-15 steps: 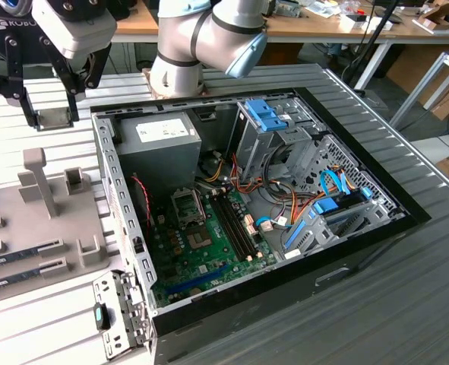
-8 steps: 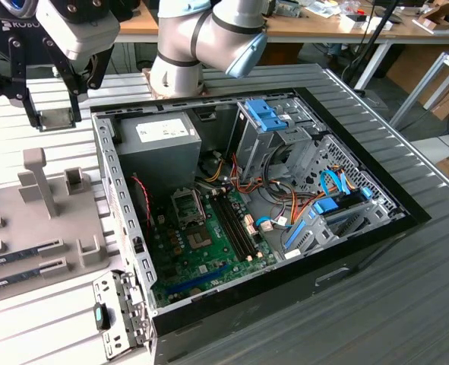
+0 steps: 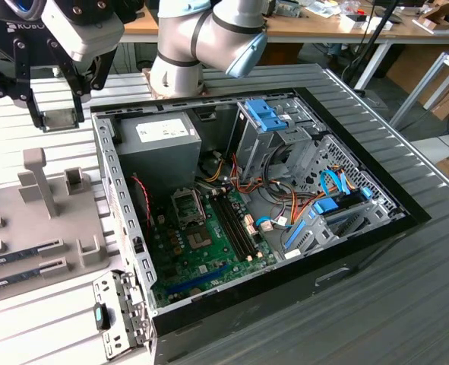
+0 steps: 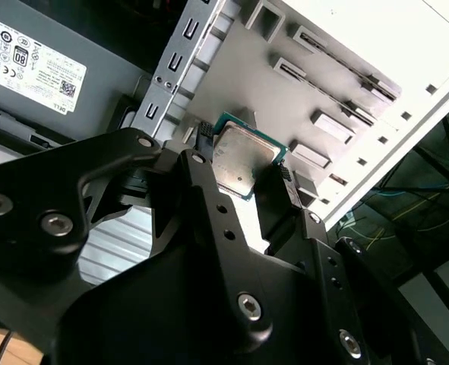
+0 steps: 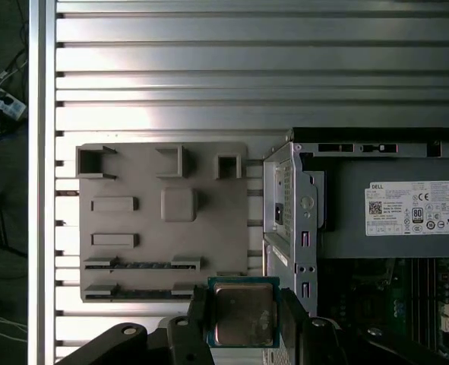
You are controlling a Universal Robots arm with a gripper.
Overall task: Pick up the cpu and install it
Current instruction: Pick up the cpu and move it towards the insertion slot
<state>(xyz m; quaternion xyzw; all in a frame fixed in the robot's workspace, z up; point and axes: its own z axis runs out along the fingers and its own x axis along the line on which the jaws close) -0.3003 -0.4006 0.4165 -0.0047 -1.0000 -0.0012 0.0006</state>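
Note:
The cpu (image 5: 243, 308) is a small square chip with a green edge and a silver-grey metal top, and it sits between two black fingers (image 5: 196, 315). My gripper (image 5: 243, 323) is shut on it. The second wrist view shows the same cpu (image 4: 243, 158) clamped in the gripper (image 4: 245, 176). In the exterior view, the gripper (image 3: 58, 114) hangs with the cpu (image 3: 60, 120) above the grey fixture plate's (image 3: 49, 228) far end, beside the open computer case (image 3: 125, 228). The silver socket frame (image 3: 188, 204) lies on the green motherboard (image 3: 209, 251) inside the case.
The fixture plate (image 5: 163, 220) holds upright posts and long memory sticks (image 5: 140, 265) in slots. A grey power supply (image 3: 159, 141) fills the case's far left corner, with blue drive brackets (image 3: 266, 114) and cable bundles (image 3: 285, 205) to its right. A ribbed metal table (image 5: 209, 68) surrounds everything.

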